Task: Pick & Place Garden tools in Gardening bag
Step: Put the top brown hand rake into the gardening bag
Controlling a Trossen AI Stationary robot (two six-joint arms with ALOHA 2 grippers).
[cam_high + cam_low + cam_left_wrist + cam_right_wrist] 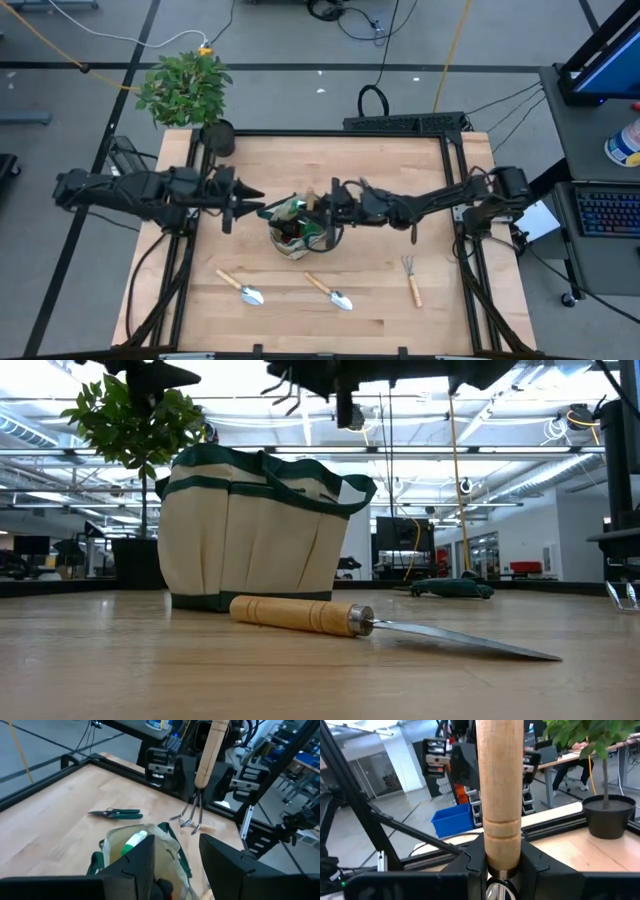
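Note:
The beige gardening bag (pixel 300 232) with green trim stands at the table's middle and also shows in the low view (pixel 255 530). A white-and-green bottle (pixel 132 842) lies inside it. My right gripper (pixel 325 208) is shut on a wooden-handled fork rake (pixel 205 765) above the bag's right rim. My left gripper (pixel 175 860) is open just over the bag's left rim (pixel 165 832); I cannot tell whether it touches the rim. Two trowels (pixel 243 286) (pixel 332 292) and a second fork rake (pixel 412 280) lie flat near the front. Green-handled shears (pixel 116 813) lie beyond the bag. My right gripper pinches the rake's wooden handle (pixel 502 840) between its two fingers, at the end next to the metal ferrule. The fingers lie across the handle. The rake is nearly upright with its tines (pixel 191 820) pointing down, lifted clear above the bag.
A leafy plant (pixel 190 90) in a black pot (pixel 217 135) stands at the far left corner. A black frame (pixel 455 180) borders the tabletop. One trowel (pixel 300 614) lies just in front of the bag in the low view. Bare wood shows at the front right.

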